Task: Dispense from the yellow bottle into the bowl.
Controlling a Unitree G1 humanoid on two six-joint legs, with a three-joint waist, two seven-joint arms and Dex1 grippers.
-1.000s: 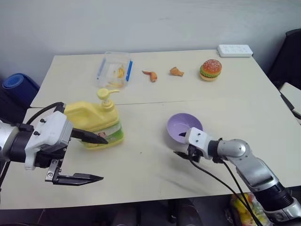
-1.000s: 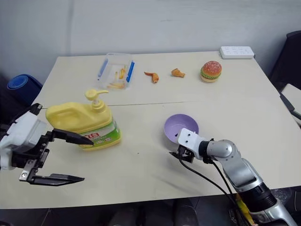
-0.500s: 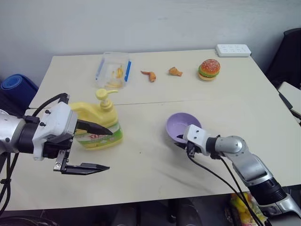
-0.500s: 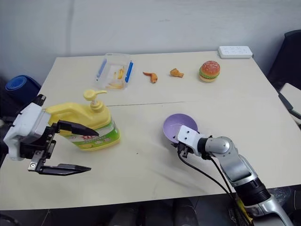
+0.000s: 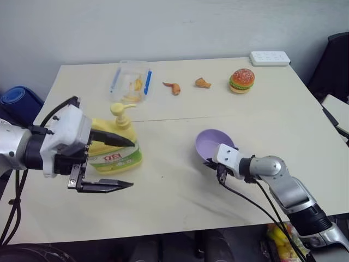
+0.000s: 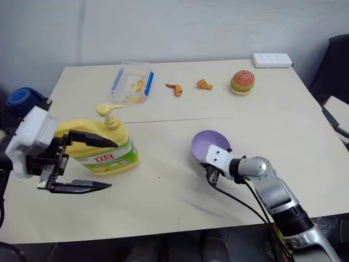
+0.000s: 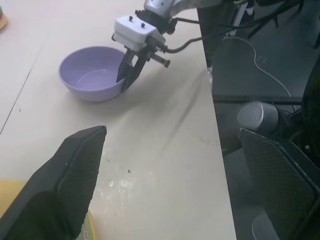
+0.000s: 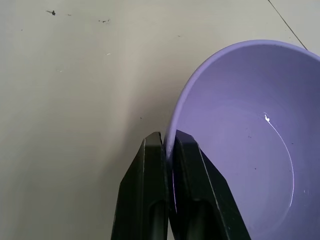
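The yellow bottle (image 5: 115,154) stands upright at the table's left, its pump (image 5: 121,112) pointing right. My left gripper (image 5: 131,164) hangs open just in front of the bottle, pointing right. Its upper finger crosses the bottle's front and its lower finger is over the table; nothing is held. The purple bowl (image 5: 210,143) sits right of centre. My right gripper (image 8: 168,145) is shut on the bowl's near rim (image 8: 172,125), one finger inside the wall and one outside. The left wrist view shows the bowl (image 7: 92,75) with the right gripper (image 7: 126,80) at its rim.
A clear container with blue trim (image 5: 131,81) stands at the back left. Two fried food pieces (image 5: 173,87) (image 5: 203,83), a toy burger (image 5: 242,79) and a white power strip (image 5: 270,58) lie along the far side. The table's front edge (image 5: 180,232) is close.
My right gripper has shut on the bowl's rim. My left gripper has risen and come closer to the bottle, staying open.
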